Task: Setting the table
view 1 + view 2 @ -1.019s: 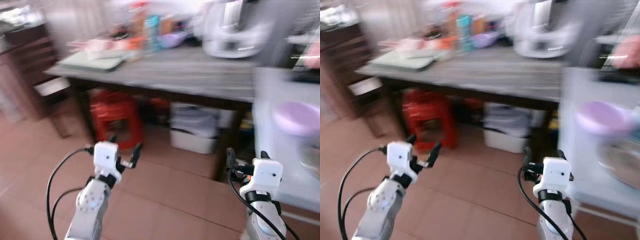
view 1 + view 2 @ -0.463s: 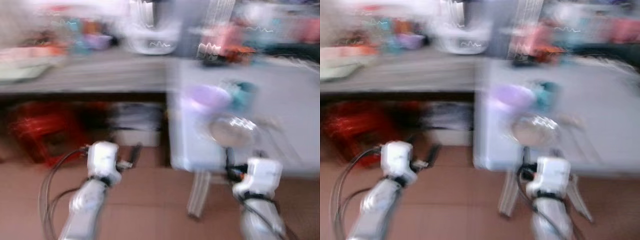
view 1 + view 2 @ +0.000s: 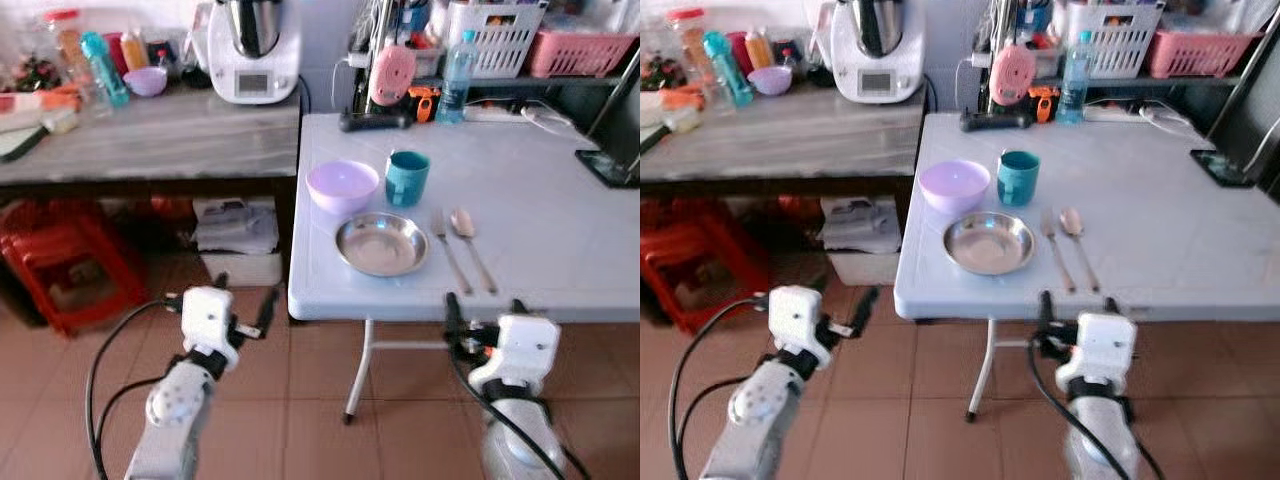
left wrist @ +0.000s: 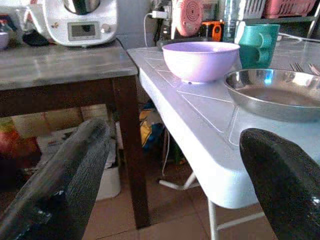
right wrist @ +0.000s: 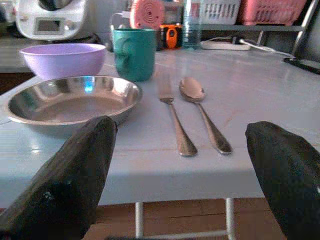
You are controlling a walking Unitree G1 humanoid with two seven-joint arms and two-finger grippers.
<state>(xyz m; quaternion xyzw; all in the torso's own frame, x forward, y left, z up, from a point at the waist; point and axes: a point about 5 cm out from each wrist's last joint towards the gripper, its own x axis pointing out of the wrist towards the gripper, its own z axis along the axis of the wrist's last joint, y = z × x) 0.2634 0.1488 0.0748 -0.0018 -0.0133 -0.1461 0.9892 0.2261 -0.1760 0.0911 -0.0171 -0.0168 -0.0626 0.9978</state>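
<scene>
Beside table corner, left gripper (image 3: pixel 244 305): fingers spread, empty
White table (image 3: pixel 560 230), near corner: purple bowl (image 3: pixel 342 186), steel plate (image 3: pixel 381 243), teal cup (image 3: pixel 407 177), fork (image 3: pixel 447 247), spoon (image 3: pixel 470 240)
Right gripper (image 3: pixel 482 316): parted, empty
Tip: keep grippers above tabletop when reaching
</scene>
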